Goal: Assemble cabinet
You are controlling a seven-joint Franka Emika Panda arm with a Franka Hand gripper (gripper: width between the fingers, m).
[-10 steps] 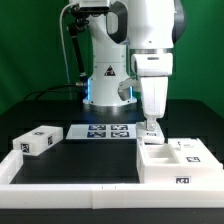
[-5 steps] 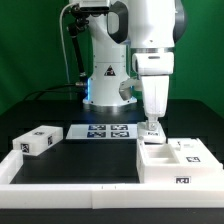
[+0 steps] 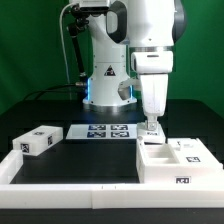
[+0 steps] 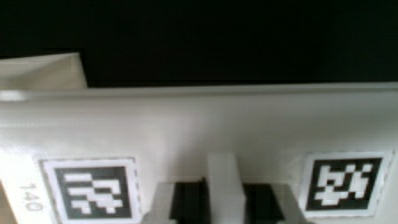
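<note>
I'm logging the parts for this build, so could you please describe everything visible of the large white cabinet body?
The cabinet body is a large white boxy piece, matte and plastic-looking, lying on the black table at the exterior view's right. Its open side faces up, showing inner compartments split by walls. Square black-and-white tags sit on its front face and top. The gripper is down at its rear edge; it grips a thin white part there.

The arm [image 3: 150, 35] is clad in glossy white shells, broken by a black joint section [image 3: 180, 25]. Black cables [image 3: 72, 45] are routed beside it. A triangular warning label [image 3: 107, 72] is carried on the white base [image 3: 108, 88], where a blue light [image 3: 87, 97] is seen. The tool [image 3: 152, 128] is housed in white.
</note>
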